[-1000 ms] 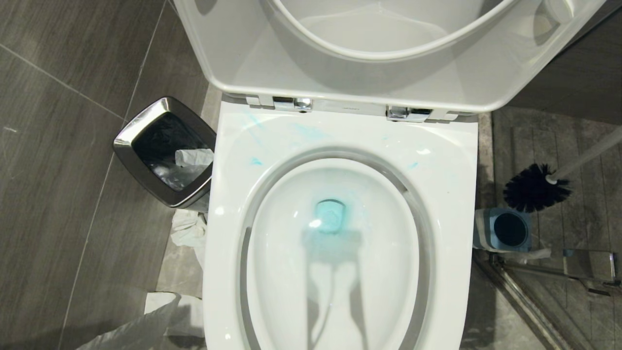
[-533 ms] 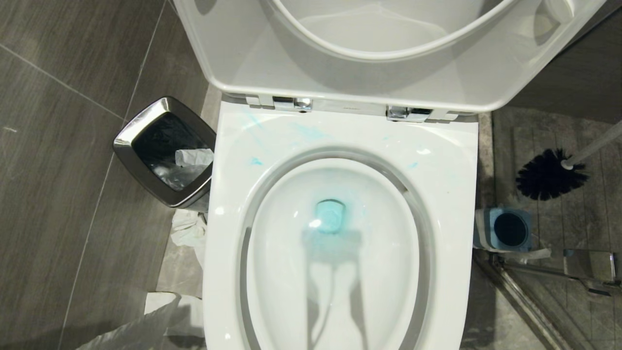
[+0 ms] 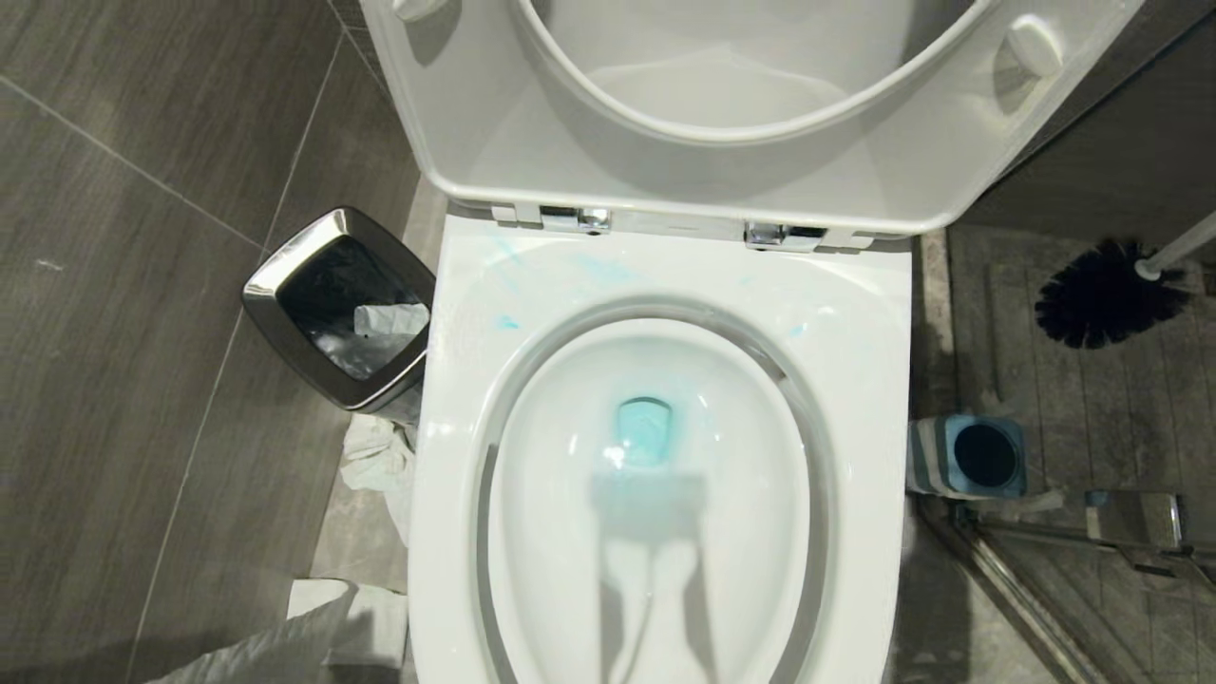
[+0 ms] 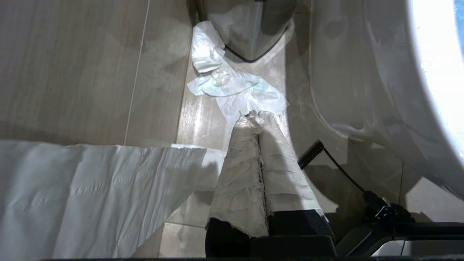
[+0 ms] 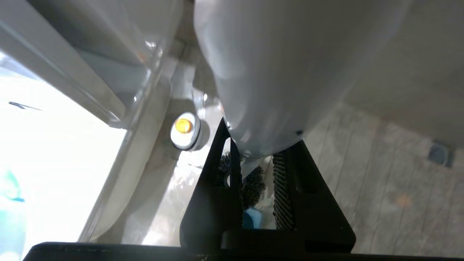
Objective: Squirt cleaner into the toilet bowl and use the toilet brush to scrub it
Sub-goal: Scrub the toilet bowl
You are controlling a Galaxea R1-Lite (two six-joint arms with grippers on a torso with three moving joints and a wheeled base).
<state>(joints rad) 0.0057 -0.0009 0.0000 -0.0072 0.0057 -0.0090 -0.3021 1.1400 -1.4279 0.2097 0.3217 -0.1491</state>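
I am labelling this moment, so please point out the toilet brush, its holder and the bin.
toilet brush point(image 3: 1102, 294), head view, dark bristle head.
brush holder point(image 3: 983, 456), head view, round dark opening.
bin point(image 3: 285, 271), head view, steel rim.

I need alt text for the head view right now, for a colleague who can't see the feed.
An open toilet bowl seen from above, blue cleaner tinting its water and smearing the rim. The toilet brush hangs in the air to its right, beyond its blue holder on the floor. A steel-rimmed bin stands to the left, crumpled paper beside it.
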